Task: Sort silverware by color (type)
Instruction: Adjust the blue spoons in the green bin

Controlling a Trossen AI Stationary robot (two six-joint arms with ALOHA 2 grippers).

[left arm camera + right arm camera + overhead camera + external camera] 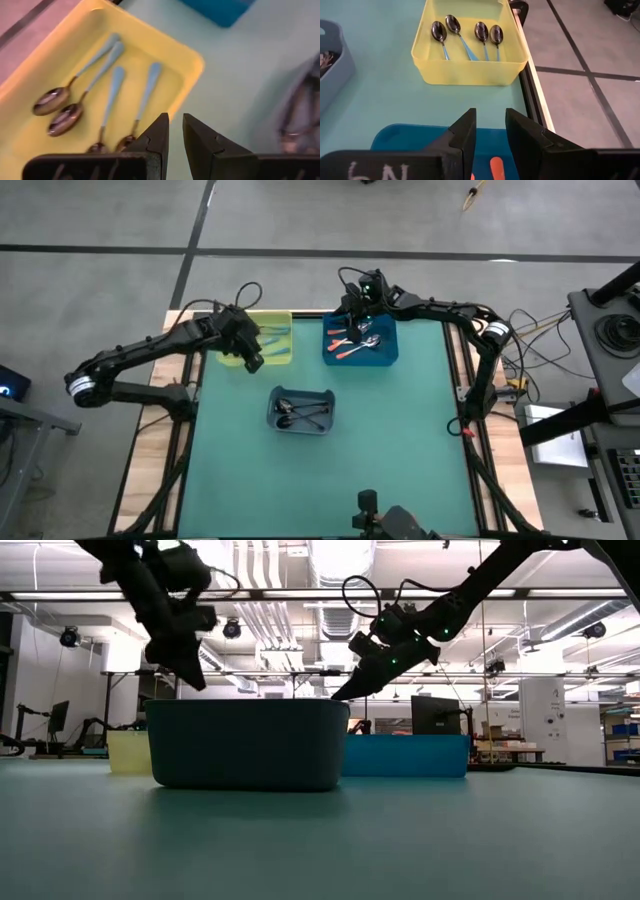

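Lifting clear suits the right gripper (489, 135) above the blue plastic bin (385, 352) — fingers parted, empty; left gripper (175, 134) nearly shut and moving over the yellow plastic bin (192, 62) — all spoons look sorted.

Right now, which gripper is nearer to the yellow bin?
Left. The left gripper hangs over the yellow bin; the right gripper is over the blue bin beside it.

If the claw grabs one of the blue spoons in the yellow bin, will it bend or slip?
Probably no bending: each blue spoon looks stiff, with a shiny metal bowl. It may slip, since the handle seems thin and smooth. It looks small, so likely light, and lying flat in the yellow bin it shouldn't roll much.
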